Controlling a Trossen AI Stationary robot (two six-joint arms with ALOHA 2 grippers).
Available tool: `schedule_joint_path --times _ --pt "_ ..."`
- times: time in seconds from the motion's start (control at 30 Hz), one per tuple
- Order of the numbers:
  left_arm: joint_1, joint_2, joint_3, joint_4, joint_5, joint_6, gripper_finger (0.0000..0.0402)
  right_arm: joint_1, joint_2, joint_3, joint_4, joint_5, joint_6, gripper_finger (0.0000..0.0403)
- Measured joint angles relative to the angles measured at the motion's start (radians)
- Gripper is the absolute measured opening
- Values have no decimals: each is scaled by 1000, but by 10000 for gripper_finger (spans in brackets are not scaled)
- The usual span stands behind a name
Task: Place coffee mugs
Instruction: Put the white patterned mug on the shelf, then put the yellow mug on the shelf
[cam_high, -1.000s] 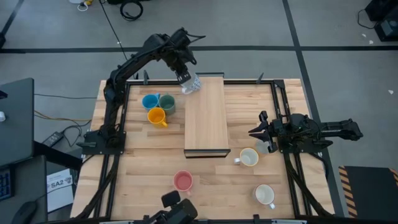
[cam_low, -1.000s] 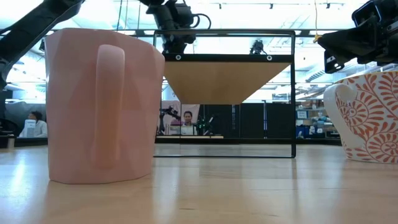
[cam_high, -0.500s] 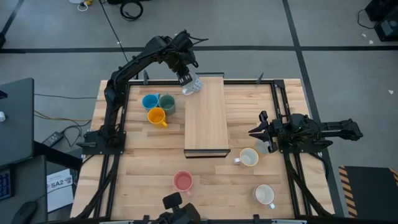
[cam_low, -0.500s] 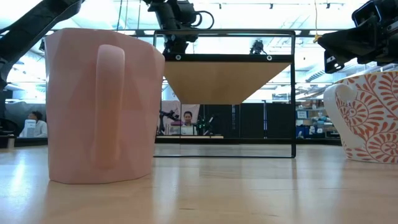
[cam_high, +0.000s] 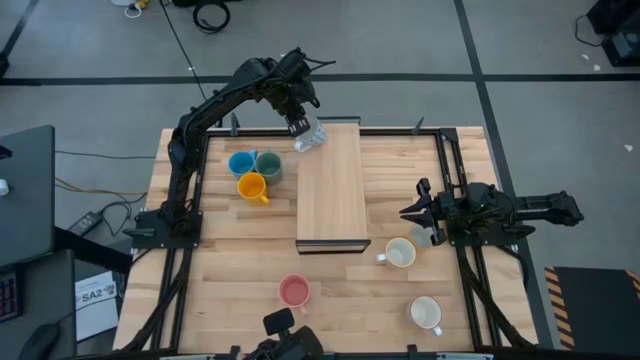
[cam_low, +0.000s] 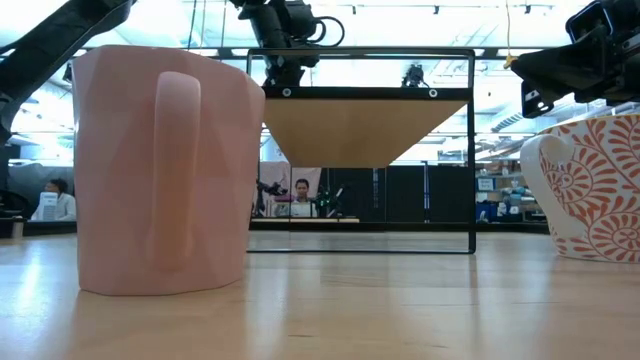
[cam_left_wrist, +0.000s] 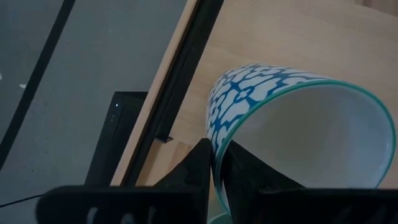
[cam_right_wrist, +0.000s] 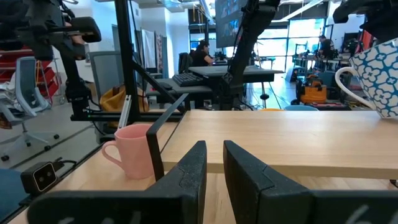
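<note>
My left gripper (cam_high: 301, 129) (cam_left_wrist: 216, 154) is shut on a white mug with a blue pattern (cam_high: 310, 136) (cam_left_wrist: 292, 118). It holds the mug tilted over the far-left corner of the raised wooden shelf (cam_high: 333, 190). The right wrist view shows this mug (cam_right_wrist: 377, 68) above the shelf's top. Blue (cam_high: 241, 163), grey-green (cam_high: 268, 165) and orange (cam_high: 252, 186) mugs stand left of the shelf. A pink mug (cam_high: 294, 291) (cam_low: 165, 170) and two white mugs (cam_high: 400, 253) (cam_high: 426, 313) stand nearer. My right gripper (cam_high: 408, 213) (cam_right_wrist: 214, 146) waits slightly open at the right, touching nothing. My left gripper pinches the patterned mug's wall at the rim (cam_left_wrist: 214, 134), with one finger (cam_left_wrist: 249, 177) inside the mug and one (cam_left_wrist: 196, 168) outside. The fingers come slanting down from the far left. The mug is tilted, its mouth toward the gripper. I cannot tell whether its base touches the shelf.
The shelf sits on a black frame (cam_low: 360, 150) at the table's middle. Black rails (cam_high: 447, 170) run along the table's sides. In the low view, a white mug with an orange pattern (cam_low: 590, 190) stands at the right. People sit in the room beyond the table (cam_low: 300, 195).
My left gripper has held the patterned mug in place, over the shelf's far-left corner.
</note>
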Motion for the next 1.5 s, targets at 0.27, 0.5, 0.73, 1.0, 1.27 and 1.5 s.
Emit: schedule_joint_path --times 0.27,0.5,0.73,1.0,1.27,1.5 --pt "0 0 0 22 1 -2 103 0 0 0 0 0 0 61" --pt "0 0 0 93 1 -3 121 0 0 0 0 0 0 61" --pt "0 0 0 115 1 -3 121 0 0 0 0 0 0 61" --pt "0 -7 0 113 0 -2 121 0 0 0 0 0 0 61" --pt "-9 -91 0 65 -10 -9 121 0 0 0 0 0 0 61" --pt "-47 -184 2 -162 -7 -134 121 0 0 0 0 0 0 61"
